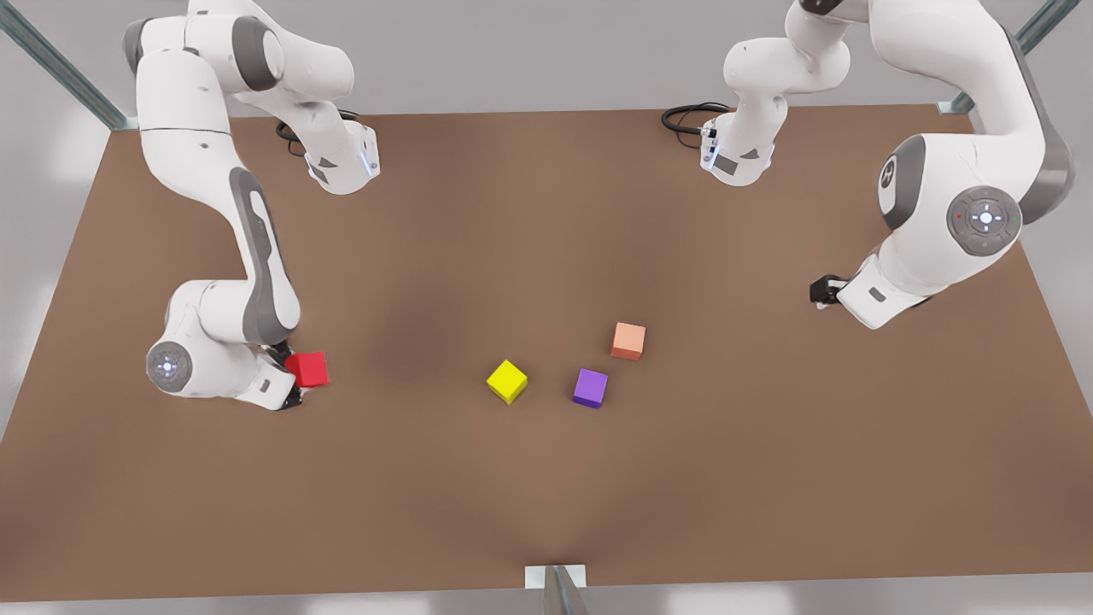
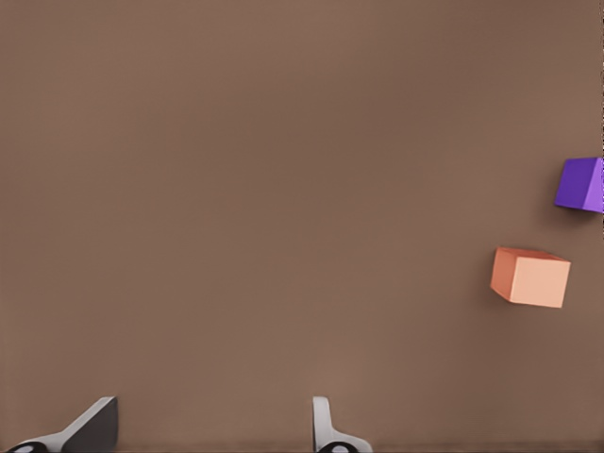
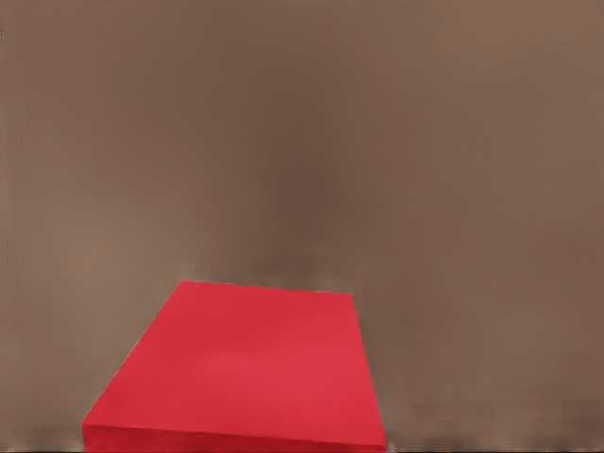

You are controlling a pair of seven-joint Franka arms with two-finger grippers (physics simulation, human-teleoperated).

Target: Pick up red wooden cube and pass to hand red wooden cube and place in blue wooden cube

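— When read from the front view, where does the red wooden cube (image 1: 307, 369) sit?

— It is toward the 9 o'clock side of the surface (image 1: 546, 495), well apart from the other cubes. The right arm (image 1: 213, 342) is bent low over it, and the right jaws meet the cube at its own 9 o'clock side. In the right wrist view the cube's top face (image 3: 245, 368) lies close under the camera.

— What is the state of the right jaws?

— I cannot tell whether they are wide, narrow or closed on the cube.

— And the left jaws?

— The left arm (image 1: 948, 231) waits near the 3 o'clock edge of the surface, with the left jaws at about 2 o'clock from the salmon-orange cube (image 1: 628, 341), well apart from it. In the left wrist view both fingertips (image 2: 94, 429) stand wide apart, with bare surface between them.

— How do the remaining cubes lie?

— The yellow cube (image 1: 507, 381) is near the middle. The purple cube (image 1: 590, 388) is near it at 3 o'clock. The salmon-orange cube is just beside the purple one at 1 o'clock, not touching.
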